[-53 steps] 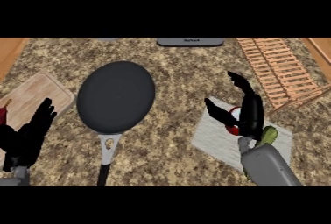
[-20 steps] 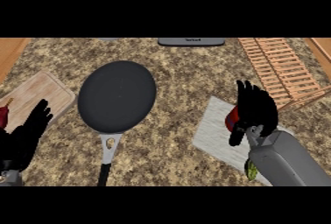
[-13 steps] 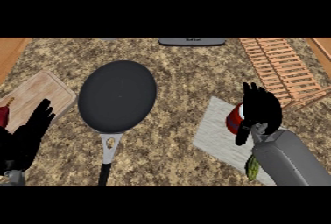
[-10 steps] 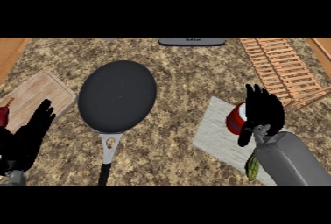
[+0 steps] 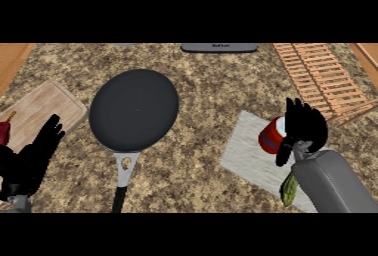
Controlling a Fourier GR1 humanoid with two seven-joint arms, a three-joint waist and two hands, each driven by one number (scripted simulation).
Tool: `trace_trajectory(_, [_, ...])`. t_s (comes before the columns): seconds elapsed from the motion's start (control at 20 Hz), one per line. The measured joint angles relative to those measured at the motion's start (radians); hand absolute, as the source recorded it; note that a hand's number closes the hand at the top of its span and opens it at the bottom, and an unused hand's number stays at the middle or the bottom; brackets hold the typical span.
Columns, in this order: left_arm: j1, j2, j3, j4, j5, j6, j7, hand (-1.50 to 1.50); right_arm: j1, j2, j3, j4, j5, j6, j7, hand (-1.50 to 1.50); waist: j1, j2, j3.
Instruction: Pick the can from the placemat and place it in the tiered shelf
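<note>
A red can [image 5: 272,135] with a white top stands on the pale grey placemat [image 5: 249,150] at the right of the counter. My right hand [image 5: 304,129] is open at the can's right side, fingers extended and hiding much of it. The wooden slatted tiered shelf [image 5: 323,80] lies at the back right, beyond the placemat. My left hand [image 5: 31,162] rests open at the lower left, fingers up, holding nothing.
A black frying pan [image 5: 134,109] with a grey handle occupies the counter's middle. A wooden cutting board [image 5: 40,105] lies at the left with a red item at its edge. A green vegetable [image 5: 289,189] lies beside my right forearm. A dark appliance [image 5: 219,47] sits at the back.
My right hand has shifted right and its fingers are still extended beside the can on the placemat. The left hand has stayed where it was.
</note>
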Motion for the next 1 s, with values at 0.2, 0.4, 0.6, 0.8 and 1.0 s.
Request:
trace_trajectory(0.2, [-0.017,0.003,0.028,0.035,-0.002,-0.030,-0.014,0.00,0.007,0.030,-0.022,0.033,0.028,-0.020,-0.019,1.50,0.000,-0.002,-0.002])
trace_trajectory(0.4, [-0.017,-0.010,0.039,0.030,-0.016,-0.037,-0.006,0.00,0.004,0.053,-0.043,0.064,0.047,-0.026,-0.048,1.50,0.001,-0.005,-0.004])
trace_trajectory(0.6, [0.002,-0.029,0.041,0.018,-0.035,-0.040,-0.013,0.00,0.006,0.043,-0.048,0.074,0.077,-0.022,-0.093,1.50,0.002,-0.008,-0.005])
trace_trajectory(0.8, [-0.018,-0.034,0.057,0.027,-0.040,-0.050,-0.010,0.00,0.016,0.032,-0.043,0.076,0.125,-0.055,-0.138,1.50,0.001,-0.008,-0.005])
trace_trajectory(1.0, [-0.009,-0.030,0.074,0.014,-0.040,-0.062,-0.002,0.00,-0.019,0.057,-0.046,0.050,0.176,-0.058,-0.095,1.50,0.001,-0.002,-0.002])
